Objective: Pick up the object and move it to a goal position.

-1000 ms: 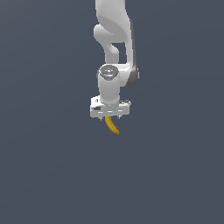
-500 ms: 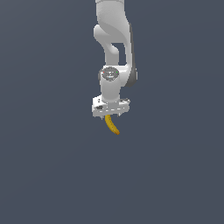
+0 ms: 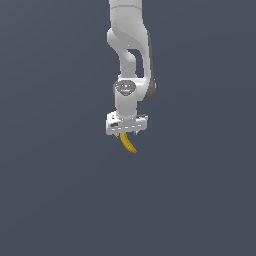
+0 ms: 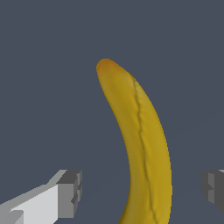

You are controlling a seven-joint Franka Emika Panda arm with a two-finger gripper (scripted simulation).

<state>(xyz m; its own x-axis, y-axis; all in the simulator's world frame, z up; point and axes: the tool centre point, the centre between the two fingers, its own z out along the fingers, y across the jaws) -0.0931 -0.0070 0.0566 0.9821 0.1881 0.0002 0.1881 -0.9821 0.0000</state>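
The banana [image 3: 128, 144] is small, curved and yellow-orange with a darker tip. In the exterior view it shows just below the white gripper bar, on the plain dark grey ground. My gripper [image 3: 127, 134] points straight down over it. In the wrist view the banana [image 4: 146, 144] runs lengthwise between my two fingers [image 4: 70, 194], with a gap on each side. The jaws are open and touch nothing. The banana's near end is hidden below the wrist view's edge and behind the gripper bar in the exterior view.
The white arm [image 3: 129, 60] rises straight up from the gripper to the exterior view's top edge. Around it is only uniform dark grey-blue ground.
The gripper has turned a little and come down slightly towards the banana. The banana has stayed in place.
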